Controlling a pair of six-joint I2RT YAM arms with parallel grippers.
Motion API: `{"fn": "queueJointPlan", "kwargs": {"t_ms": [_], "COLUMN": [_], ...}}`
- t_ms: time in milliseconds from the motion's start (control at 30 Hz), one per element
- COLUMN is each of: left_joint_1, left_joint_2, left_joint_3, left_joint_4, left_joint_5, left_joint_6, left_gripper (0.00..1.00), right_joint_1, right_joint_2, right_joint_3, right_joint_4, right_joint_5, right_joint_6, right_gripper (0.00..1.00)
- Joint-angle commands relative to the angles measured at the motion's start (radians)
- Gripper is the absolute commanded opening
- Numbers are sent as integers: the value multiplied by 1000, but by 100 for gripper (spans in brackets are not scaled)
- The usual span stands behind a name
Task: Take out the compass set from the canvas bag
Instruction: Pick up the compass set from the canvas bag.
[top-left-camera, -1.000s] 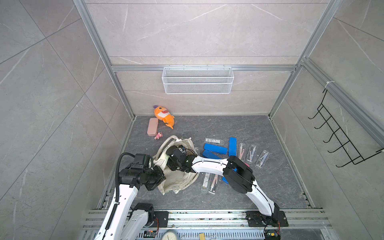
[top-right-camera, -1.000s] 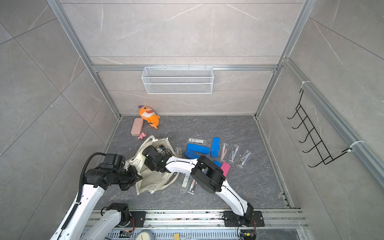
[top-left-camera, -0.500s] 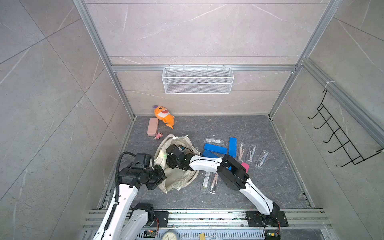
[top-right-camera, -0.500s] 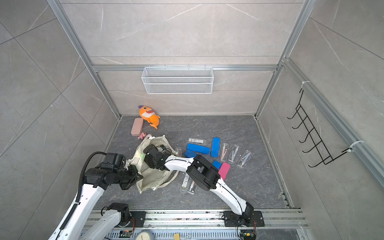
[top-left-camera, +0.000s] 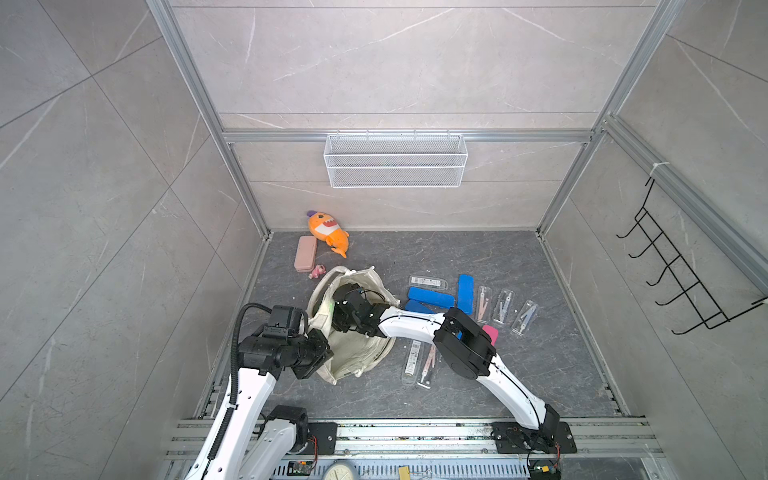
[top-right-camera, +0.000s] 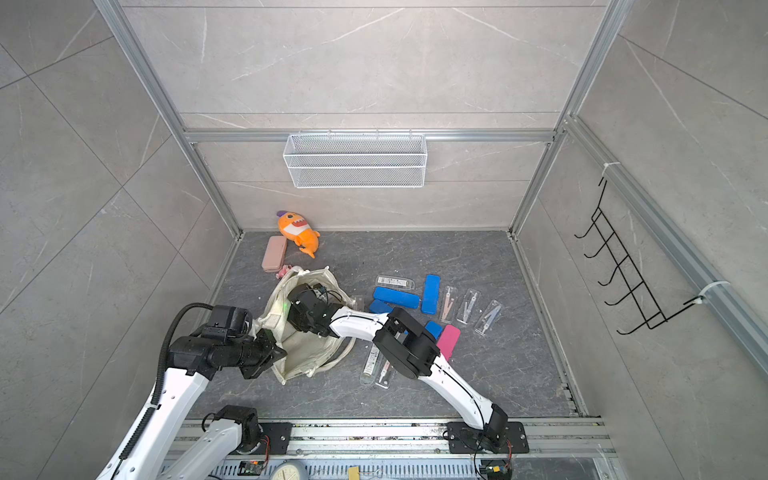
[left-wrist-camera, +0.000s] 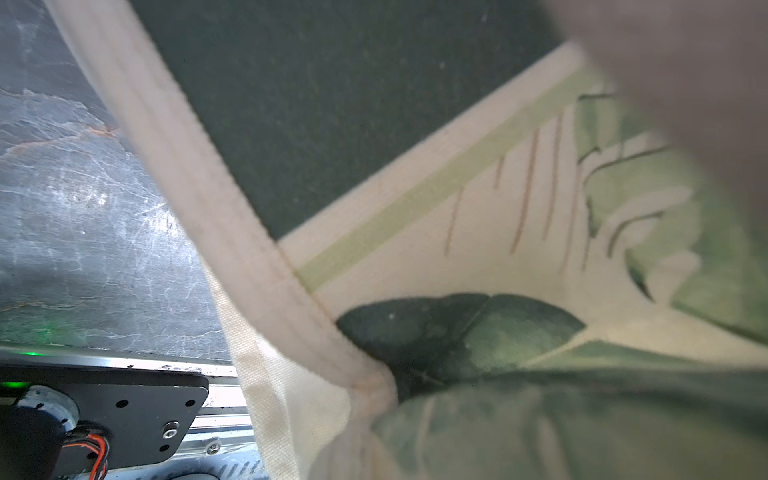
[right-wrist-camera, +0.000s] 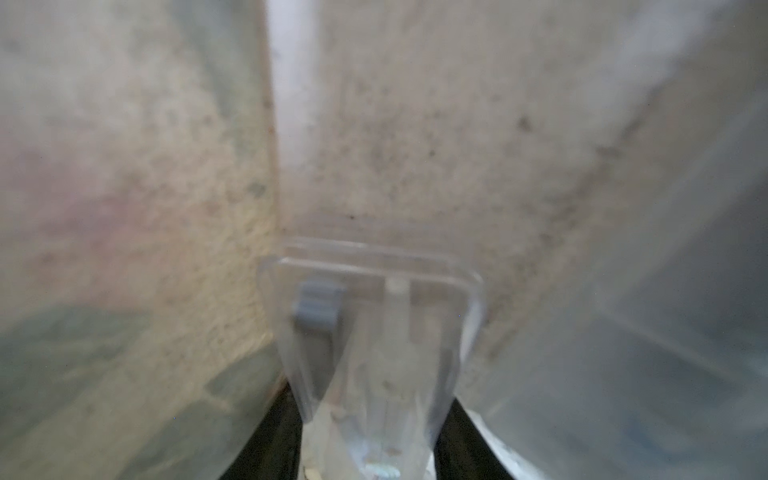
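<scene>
In both top views the canvas bag lies by the table's left edge, long axis running near edge to far edge, my left fingers clamped shut on its near-left rim and my right fingers sunk in its mouth. My left wrist view shows mostly its cream strap and green print. My right wrist view shows my right fingers gripping the clear compass set inside the bag, its long axis in line with them, its far end pointing deeper in.

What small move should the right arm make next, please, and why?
Probably draw the right gripper back out of the canvas bag: the clear compass case sits between its fingers, and the left gripper holds the bag's edge.
</scene>
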Motion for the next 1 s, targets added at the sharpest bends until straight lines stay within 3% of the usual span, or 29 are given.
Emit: {"fn": "queueJointPlan", "kwargs": {"t_ms": [0, 167, 667, 967], "left_joint_1": [-8, -8, -9, -7], "left_joint_2": [-1, 3, 18, 31], "left_joint_3": [1, 0, 2, -5], "left_joint_4": [-38, -26, 27, 52], "left_joint_5": [16, 15, -11, -6], "left_joint_6": [-13, -22, -77, -91], "left_gripper": [0, 0, 0, 0], "right_joint_1": [-4, -2, 28, 40], "right_joint_2": [3, -58, -334, -517], "right_joint_3": [56, -11, -412, -523], "right_joint_4": [66, 76, 191, 64], "right_joint_5": [-43, -40, 8, 75], "right_joint_6": [-68, -84, -118, -235], "right_gripper": [25, 23, 22, 22]}}
